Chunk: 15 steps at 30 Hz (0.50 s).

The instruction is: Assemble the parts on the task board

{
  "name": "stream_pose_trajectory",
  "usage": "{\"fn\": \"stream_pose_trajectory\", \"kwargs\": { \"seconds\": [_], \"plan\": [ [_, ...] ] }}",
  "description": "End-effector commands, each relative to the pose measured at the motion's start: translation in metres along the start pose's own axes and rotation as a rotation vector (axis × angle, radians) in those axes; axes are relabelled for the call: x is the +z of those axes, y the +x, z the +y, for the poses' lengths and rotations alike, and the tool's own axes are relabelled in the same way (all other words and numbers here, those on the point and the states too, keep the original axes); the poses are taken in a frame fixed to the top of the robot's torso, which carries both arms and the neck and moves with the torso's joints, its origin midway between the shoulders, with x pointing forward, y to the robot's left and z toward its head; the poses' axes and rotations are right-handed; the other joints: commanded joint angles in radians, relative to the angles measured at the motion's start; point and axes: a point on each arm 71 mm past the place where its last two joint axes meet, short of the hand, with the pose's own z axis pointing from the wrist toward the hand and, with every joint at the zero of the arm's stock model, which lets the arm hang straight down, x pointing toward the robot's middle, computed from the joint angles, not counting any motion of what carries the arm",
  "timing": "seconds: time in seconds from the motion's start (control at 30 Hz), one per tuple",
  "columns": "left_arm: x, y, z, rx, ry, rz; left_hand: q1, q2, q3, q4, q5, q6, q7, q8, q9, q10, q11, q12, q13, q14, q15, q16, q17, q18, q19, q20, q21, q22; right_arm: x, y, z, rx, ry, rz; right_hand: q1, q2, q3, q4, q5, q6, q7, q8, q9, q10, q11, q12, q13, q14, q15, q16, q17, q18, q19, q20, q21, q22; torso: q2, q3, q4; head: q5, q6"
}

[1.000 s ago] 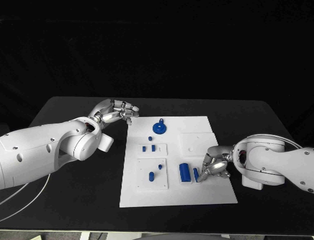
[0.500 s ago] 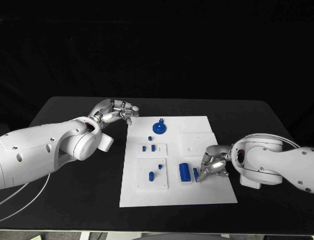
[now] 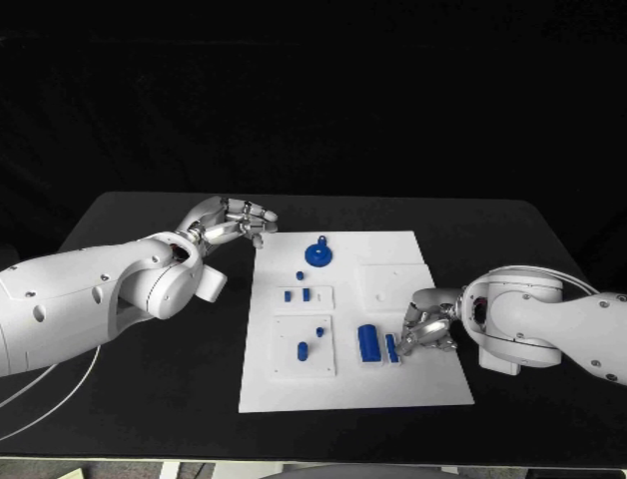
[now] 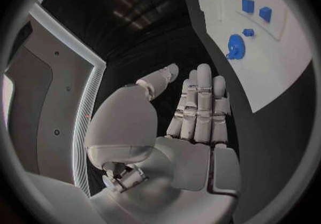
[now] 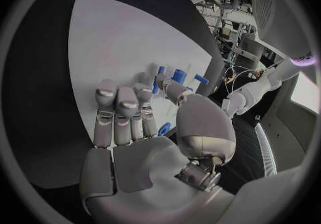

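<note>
Right hand (image 3: 426, 329) shifted slightly, fingers drawing back from small blue part (image 3: 391, 346) beside larger blue block (image 3: 368, 340) near task board's (image 3: 414, 384) right edge; whether part was truly pinched, could not tell. Left hand (image 3: 231, 222) unchanged, off board's far left corner, fingers together, holding nothing. Blue gear (image 3: 318, 255) seated at board's far end; small pegs (image 3: 298, 295) stood in left-side plates. Judged: task partway, right-side parts in their white holders.

No readable text, label or number shows anywhere.
</note>
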Motion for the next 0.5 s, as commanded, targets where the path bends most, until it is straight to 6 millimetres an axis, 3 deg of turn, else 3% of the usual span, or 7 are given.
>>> {"fn": "stream_pose_trajectory", "kwargs": {
  "seconds": [0.03,0.3,0.5],
  "plan": [
    [0.000,0.002,-0.002,0.001,0.009,0.010,-0.003,-0.002,0.002,0.006,-0.003,-0.007,-0.003,0.006,-0.001,-0.003,0.001,-0.002,0.002,-0.005,0.004,-0.003,0.001,-0.005,-0.006,-0.031,-0.006,0.001,0.000,0.001,0.000,-0.015,0.008,0.003,-0.005,-0.003,0.004,0.002,-0.004,0.002,0.002,0.004,0.000,0.005,0.001,-0.003,0.002,-0.002,-0.006,0.000,0.000,0.030,0.006,-0.001,0.002,0.011,0.000,0.0001,0.0002,0.000,0.000],
    [0.001,0.001,-0.002,0.001,0.010,0.009,-0.003,-0.003,0.002,0.006,-0.003,-0.007,-0.003,0.006,-0.001,-0.003,0.001,-0.002,0.002,-0.005,0.004,-0.004,0.002,-0.005,-0.006,-0.031,-0.006,0.002,0.000,-0.001,-0.004,-0.001,0.009,-0.016,-0.009,-0.016,0.007,0.008,-0.004,0.001,0.002,0.004,0.000,0.005,0.001,-0.004,0.002,-0.002,-0.006,0.000,0.000,0.030,0.006,-0.001,0.003,0.011,0.000,-0.0002,-0.0001,-0.002,0.001],
    [0.002,0.000,-0.001,0.003,0.013,0.008,-0.003,-0.003,0.001,0.007,-0.004,-0.007,-0.003,0.007,-0.001,-0.003,0.001,-0.002,0.002,-0.005,0.004,-0.004,0.002,-0.005,-0.006,-0.031,-0.006,0.002,0.001,-0.012,-0.015,0.114,-0.064,-0.046,-0.004,-0.061,0.015,0.016,-0.003,-0.018,0.008,-0.002,-0.001,-0.002,0.007,-0.008,0.001,-0.002,-0.002,-0.003,-0.003,0.030,0.004,-0.001,0.000,0.010,-0.001,-0.0002,-0.0006,-0.005,0.012]
  ]
}}
